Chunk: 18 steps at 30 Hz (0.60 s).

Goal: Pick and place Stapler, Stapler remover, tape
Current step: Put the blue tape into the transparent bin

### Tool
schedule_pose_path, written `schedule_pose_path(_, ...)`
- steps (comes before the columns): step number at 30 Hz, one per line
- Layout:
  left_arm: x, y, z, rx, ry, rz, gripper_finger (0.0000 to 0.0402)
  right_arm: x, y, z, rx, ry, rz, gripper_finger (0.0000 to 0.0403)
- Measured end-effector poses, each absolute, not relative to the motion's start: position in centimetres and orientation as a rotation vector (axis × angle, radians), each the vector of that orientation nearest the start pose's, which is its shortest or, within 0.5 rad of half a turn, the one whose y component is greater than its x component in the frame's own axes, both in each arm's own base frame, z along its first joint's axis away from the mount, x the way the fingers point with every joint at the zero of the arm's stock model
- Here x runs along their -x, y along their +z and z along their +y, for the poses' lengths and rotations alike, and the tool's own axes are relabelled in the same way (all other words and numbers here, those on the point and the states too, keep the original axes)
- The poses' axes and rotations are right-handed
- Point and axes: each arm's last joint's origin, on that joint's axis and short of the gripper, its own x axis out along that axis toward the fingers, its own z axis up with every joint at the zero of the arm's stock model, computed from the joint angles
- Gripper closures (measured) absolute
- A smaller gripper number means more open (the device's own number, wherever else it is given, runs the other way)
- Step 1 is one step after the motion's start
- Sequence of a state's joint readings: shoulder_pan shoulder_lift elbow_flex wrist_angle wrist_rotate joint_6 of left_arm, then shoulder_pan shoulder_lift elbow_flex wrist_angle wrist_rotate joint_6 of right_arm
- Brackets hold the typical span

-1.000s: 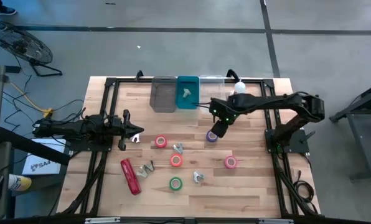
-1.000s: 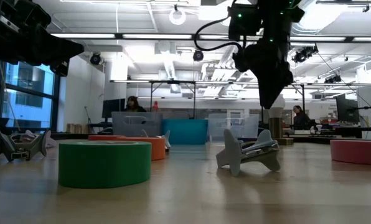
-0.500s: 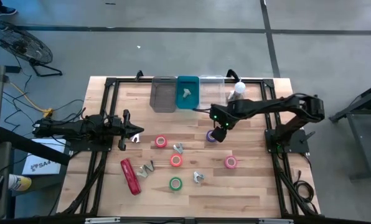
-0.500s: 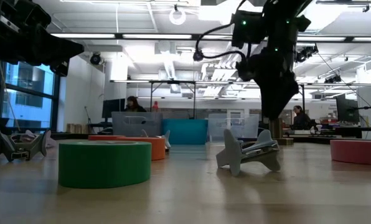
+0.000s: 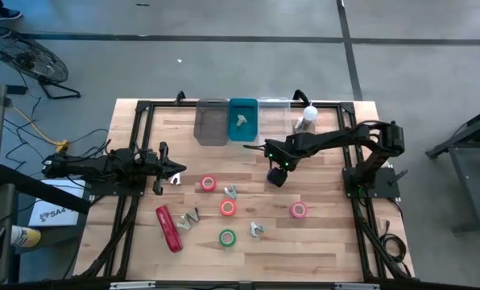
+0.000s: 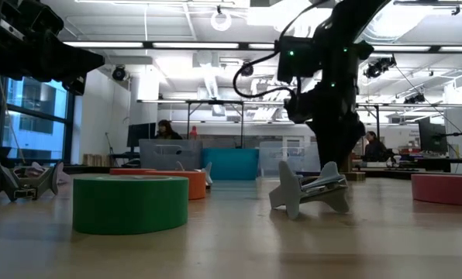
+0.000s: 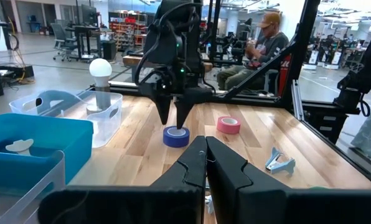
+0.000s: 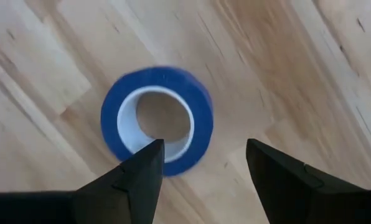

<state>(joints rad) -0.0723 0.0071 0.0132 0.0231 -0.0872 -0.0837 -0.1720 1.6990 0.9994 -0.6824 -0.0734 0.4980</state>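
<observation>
Bare surface [image 5: 328,234] lies open at lower right of the overhead frame; bins [image 5: 228,121] line the top edge, tape rolls [image 5: 227,208] and the stapler [image 5: 168,228] crowd the center.

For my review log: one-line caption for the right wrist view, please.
Open right gripper poised directly above a blue tape roll lying flat on the wooden table, not yet gripping it.

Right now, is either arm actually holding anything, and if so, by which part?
Nothing is held. The right pincer hangs open just above the blue tape roll; the left pincer is shut on nothing.
</observation>
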Motion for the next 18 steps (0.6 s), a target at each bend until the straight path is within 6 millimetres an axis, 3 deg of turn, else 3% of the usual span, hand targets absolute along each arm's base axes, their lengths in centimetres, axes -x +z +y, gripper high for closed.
schedule_pose_path(11, -9.7, 17.0, -0.5, 0.086, 0.014, -0.030, 0.0396, -29.9, 14.0, -5.7, -0.578, -0.473, 1.364, 0.0188)
schedule_pose_path(18, -9.7, 17.0, -0.5, 0.086, 0.014, -0.030, 0.0396, -29.9, 13.8, -5.7, -0.578, -0.467, 1.372, 0.0214)
